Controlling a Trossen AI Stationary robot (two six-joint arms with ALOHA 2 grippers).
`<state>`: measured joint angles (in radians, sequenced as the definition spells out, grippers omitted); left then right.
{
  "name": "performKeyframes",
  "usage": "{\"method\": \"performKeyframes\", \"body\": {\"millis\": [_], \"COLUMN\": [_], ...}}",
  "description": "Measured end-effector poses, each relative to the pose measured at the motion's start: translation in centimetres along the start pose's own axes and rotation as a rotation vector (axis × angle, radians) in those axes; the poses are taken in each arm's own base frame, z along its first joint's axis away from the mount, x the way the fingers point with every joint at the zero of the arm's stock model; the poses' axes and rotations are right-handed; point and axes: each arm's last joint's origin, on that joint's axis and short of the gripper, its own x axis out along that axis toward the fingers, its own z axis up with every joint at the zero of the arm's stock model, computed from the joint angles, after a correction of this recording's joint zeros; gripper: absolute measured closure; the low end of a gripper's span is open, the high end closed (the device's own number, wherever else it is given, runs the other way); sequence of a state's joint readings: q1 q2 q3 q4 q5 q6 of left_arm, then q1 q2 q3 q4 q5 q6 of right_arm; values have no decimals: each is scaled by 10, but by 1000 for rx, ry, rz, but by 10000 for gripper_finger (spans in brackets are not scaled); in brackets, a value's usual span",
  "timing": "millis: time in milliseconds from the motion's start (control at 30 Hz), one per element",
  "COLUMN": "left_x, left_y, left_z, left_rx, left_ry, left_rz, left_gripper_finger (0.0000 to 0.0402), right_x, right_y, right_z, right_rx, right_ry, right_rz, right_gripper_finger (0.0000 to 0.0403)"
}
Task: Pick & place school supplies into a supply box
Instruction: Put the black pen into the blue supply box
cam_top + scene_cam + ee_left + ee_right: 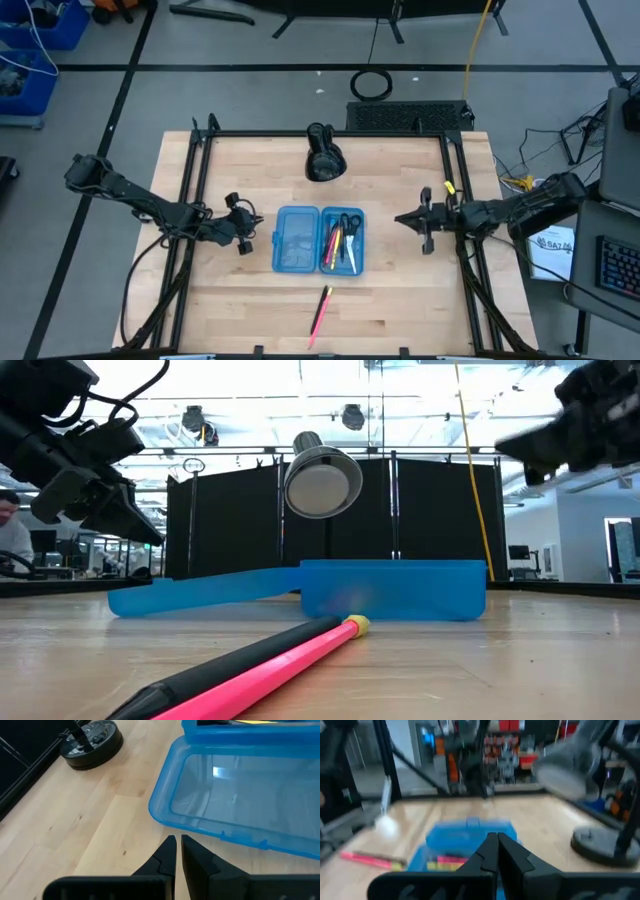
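Observation:
The supply box lies open at the table's middle. Its left half is empty. Its right half holds several pens and black-handled scissors. A pink pen with a yellow end lies flat on the table nearer the front edge, and shows close up in the low view. My left gripper hovers just left of the box's empty half, shut and holding nothing. My right gripper hangs level to the right of the box, pointing at it, also shut and holding nothing.
A black desk lamp stands behind the box on its round base. Black frame rails run along the table's left and right sides. Bare wood lies in front of the box around the pink pen and the black pen beside it.

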<state>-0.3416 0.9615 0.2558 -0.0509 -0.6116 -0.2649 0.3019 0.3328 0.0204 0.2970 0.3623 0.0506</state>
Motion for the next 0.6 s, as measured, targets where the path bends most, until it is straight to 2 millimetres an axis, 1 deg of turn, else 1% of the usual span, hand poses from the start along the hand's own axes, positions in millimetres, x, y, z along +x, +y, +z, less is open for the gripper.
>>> {"method": "performKeyframes", "body": {"millis": [67, 167, 333, 600], "left_x": [0, 0, 0, 0], "left_y": [0, 0, 0, 1], "left_z": [0, 0, 0, 0], "left_rx": [3, 4, 1, 8], "left_ry": [0, 0, -2, -6], "left_rz": [0, 0, 4, 25], "left_gripper_finger": [369, 369, 369, 369], "right_x": [-1, -2, -2, -2], "right_y": [-1, -1, 1, 1], "right_z": [-4, -3, -4, 6], "right_rx": [-3, -12, -72, -129], "right_ry": [35, 28, 40, -60], "right_rz": [-1, 0, 51, 52], "right_gripper_finger": [403, 403, 403, 403]}}
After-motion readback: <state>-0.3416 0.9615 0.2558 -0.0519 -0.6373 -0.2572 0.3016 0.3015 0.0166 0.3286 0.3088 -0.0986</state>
